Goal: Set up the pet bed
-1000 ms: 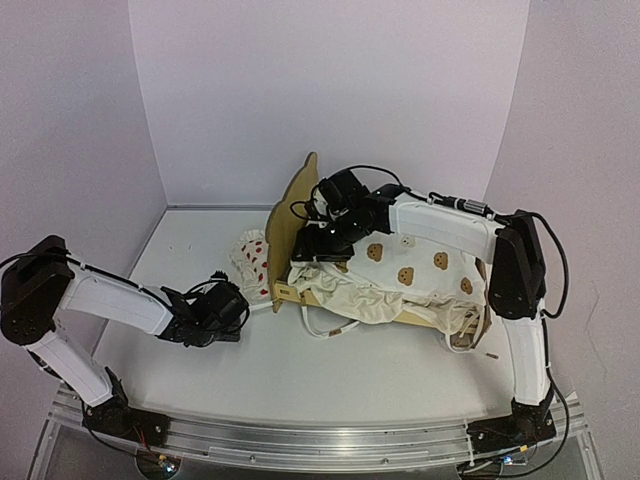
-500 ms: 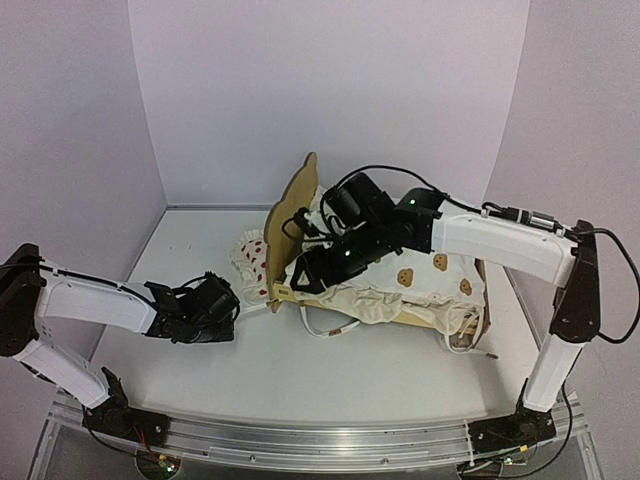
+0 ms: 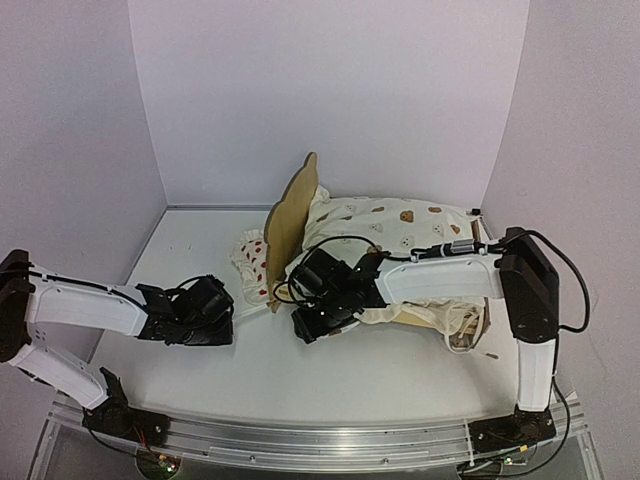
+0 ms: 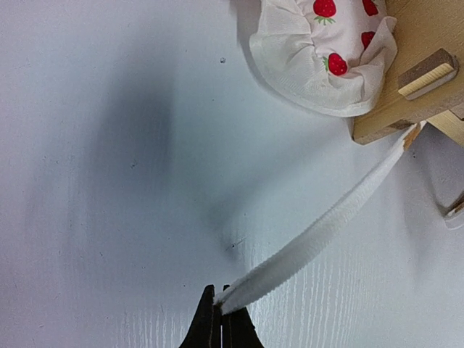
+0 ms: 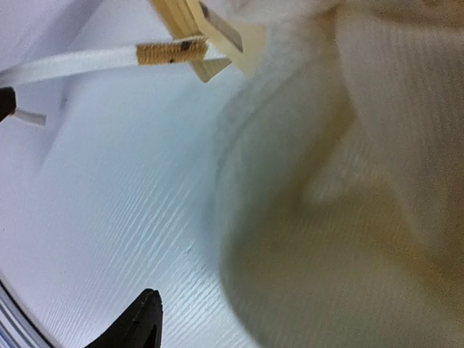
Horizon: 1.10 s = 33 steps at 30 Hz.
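Note:
The pet bed stands at the table's middle, its plywood bear-ear headboard (image 3: 290, 218) upright. The cream bear-print cushion (image 3: 395, 225) lies across the frame. My left gripper (image 3: 228, 318) is to the left of the bed. In the left wrist view the left gripper (image 4: 221, 308) is shut on the end of a white tie strap (image 4: 319, 235), which runs taut to the frame's corner (image 4: 377, 127). My right gripper (image 3: 312, 322) is at the cushion's front edge. Only one dark finger (image 5: 143, 322) shows, apart from the blurred cushion (image 5: 326, 217). The other is hidden behind it.
A small white pillow with red strawberries (image 3: 252, 262) lies against the outer side of the headboard and also shows in the left wrist view (image 4: 326, 51). White walls close in the back and both sides. The right arm reaches across the bed.

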Tool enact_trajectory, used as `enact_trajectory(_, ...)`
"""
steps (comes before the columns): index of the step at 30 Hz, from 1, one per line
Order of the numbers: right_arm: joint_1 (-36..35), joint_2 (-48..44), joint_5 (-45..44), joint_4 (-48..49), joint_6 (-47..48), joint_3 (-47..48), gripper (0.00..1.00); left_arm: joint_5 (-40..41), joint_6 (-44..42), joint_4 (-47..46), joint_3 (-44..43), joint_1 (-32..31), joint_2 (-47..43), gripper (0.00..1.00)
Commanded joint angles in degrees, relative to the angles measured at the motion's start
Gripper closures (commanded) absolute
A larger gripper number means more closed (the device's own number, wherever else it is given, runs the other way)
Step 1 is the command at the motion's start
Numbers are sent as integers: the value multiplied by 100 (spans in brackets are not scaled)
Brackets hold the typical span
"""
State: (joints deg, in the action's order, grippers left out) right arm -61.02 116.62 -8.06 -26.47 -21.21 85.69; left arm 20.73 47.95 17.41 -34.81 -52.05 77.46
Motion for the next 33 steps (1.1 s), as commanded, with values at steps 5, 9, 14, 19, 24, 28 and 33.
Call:
enact_trajectory(5,-3,447,-725,1120,-430,16,59,-80,-137,32,146,28,-394,100)
enact_trajectory(9,-5,551,-489,1249,-534,90,77,-85,-189,60,146,27,-524,100)
enact_trajectory(14,-188,577,-171,1325,-563,345,98,-116,-273,77,93,28,-646,100)
enact_trajectory(19,-456,666,253,1406,-792,1011,100,-172,-361,152,6,26,-848,100)
enact_trajectory(24,-524,1059,683,1746,-1403,1759,100,-150,-410,369,-87,28,-1121,100)
enact_trajectory(28,-534,1285,895,2030,-1735,1793,100,-147,-426,507,-124,28,-1255,100)
enact_trajectory(33,-534,812,451,2366,-1606,736,100,-163,-400,590,-107,28,-1310,100)
